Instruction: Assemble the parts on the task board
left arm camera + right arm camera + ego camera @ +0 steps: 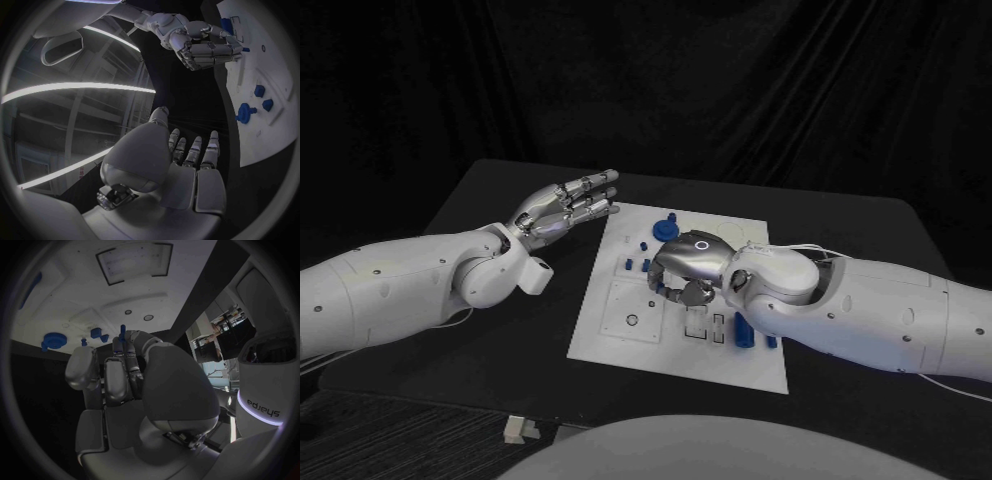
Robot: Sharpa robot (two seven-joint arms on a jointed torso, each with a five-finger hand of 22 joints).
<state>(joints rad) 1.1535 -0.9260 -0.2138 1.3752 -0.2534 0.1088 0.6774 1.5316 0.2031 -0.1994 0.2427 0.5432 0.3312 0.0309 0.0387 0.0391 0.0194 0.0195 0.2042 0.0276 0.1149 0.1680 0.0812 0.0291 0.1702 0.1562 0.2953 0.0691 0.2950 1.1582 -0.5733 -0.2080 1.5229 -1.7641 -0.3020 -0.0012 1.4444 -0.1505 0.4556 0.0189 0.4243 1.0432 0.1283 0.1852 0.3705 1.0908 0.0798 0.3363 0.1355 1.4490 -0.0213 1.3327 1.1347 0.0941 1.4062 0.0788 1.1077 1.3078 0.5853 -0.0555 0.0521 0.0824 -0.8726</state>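
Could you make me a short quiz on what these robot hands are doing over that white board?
1. True or false: the left robot hand holds a blue part.
2. Which robot hand is over the task board? A) left B) right
3. Fill in: the left robot hand hovers beside the board with its fingers ____.

Key:
1. False; it holds nothing.
2. B; its fingers curl down among the small blue parts; whether it grips one cannot be told.
3. Apart.
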